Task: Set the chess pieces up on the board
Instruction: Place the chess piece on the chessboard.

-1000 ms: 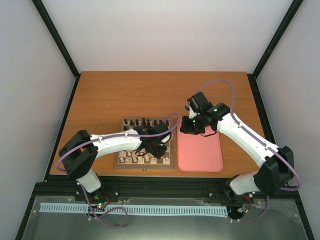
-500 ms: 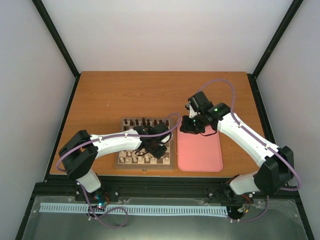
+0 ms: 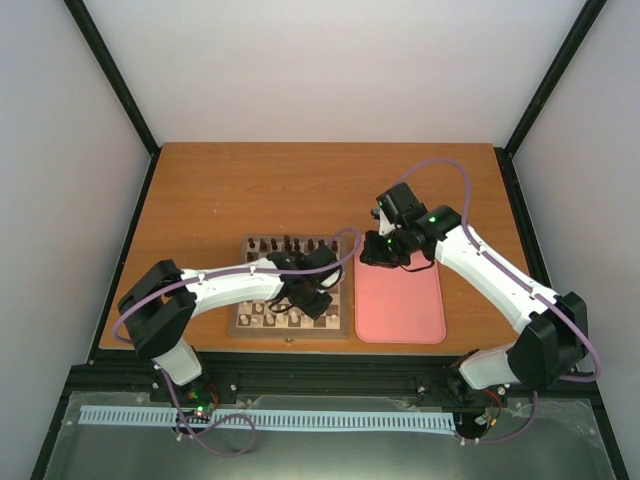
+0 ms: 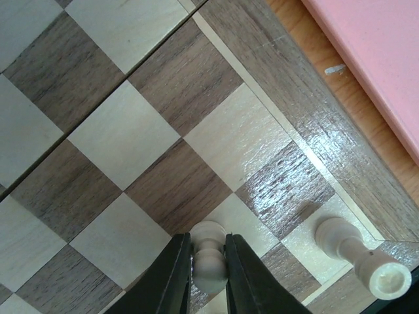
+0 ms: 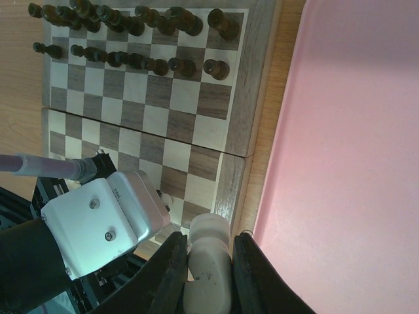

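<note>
The cream chessman (image 4: 209,261) pinched in the left tool (image 4: 208,243) is cropped at the bottom. The pale piece (image 5: 208,278) in the right tool (image 5: 209,241) is blurred, so its type can't be told. From above, the board (image 3: 290,332) is partly hidden by the left arm (image 3: 235,285).

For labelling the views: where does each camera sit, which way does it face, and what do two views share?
Top external: above and behind the arms, facing down at the board and pink tray; both arms show.
Left wrist: on the left arm, facing down at a board corner; left gripper shut on a cream piece.
Right wrist: above the tray edge, facing down; right gripper shut on a second cream piece.
Shared by all: board, tray.
</note>
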